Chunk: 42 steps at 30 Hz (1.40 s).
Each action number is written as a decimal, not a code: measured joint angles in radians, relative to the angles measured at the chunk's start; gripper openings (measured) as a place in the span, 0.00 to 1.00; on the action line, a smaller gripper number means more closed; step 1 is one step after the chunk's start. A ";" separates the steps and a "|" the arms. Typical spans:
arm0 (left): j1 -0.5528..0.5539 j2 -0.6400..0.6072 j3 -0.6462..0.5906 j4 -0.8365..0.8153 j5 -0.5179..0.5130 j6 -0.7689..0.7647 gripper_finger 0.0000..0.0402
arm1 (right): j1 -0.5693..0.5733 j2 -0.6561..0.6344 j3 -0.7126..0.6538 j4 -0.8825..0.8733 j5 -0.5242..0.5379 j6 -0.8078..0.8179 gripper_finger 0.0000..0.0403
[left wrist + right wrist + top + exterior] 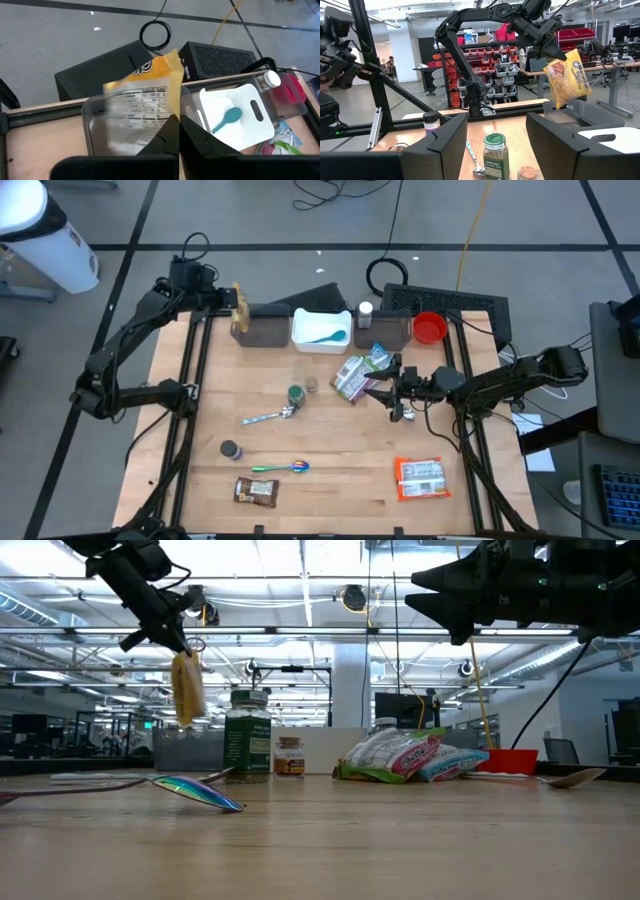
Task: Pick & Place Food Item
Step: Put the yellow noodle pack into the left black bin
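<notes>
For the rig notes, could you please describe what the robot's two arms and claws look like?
Both arms are matte black, built of slim jointed links with dark cables running along them. The left claw and right claw each end in two flat, wedge-shaped black fingers. No markings are legible.

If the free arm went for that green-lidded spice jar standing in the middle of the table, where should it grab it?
Probably around the body just under the lid, coming from above. The spice jar stands upright, so its round sides give two fingers parallel faces. The spoon lies close on one side and a smaller jar on another, so a sideways approach is crowded. The right gripper hovers nearby, open.
</notes>
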<state>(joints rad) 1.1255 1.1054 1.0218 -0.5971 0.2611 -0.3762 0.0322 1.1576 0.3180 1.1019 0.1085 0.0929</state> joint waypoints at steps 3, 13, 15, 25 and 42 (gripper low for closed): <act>0.000 0.014 0.000 -0.007 0.000 0.001 0.00 | 0.000 0.000 0.000 0.000 0.000 0.000 0.49; 0.000 0.093 0.000 -0.038 -0.001 0.036 0.00 | 0.000 0.000 0.000 0.000 0.000 0.000 0.49; 0.001 0.108 0.000 -0.070 -0.008 0.050 0.00 | 0.000 0.000 0.000 -0.001 0.000 0.000 0.49; 0.014 0.150 0.000 -0.107 -0.062 0.069 0.00 | 0.000 0.000 0.000 -0.007 0.000 0.000 0.49; 0.031 0.164 0.000 -0.106 0.016 0.040 0.00 | 0.000 0.000 0.000 -0.013 0.003 -0.003 0.49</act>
<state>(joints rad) 1.1564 1.2695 1.0218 -0.7030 0.2770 -0.3365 0.0321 1.1580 0.3183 1.0885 0.1120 0.0895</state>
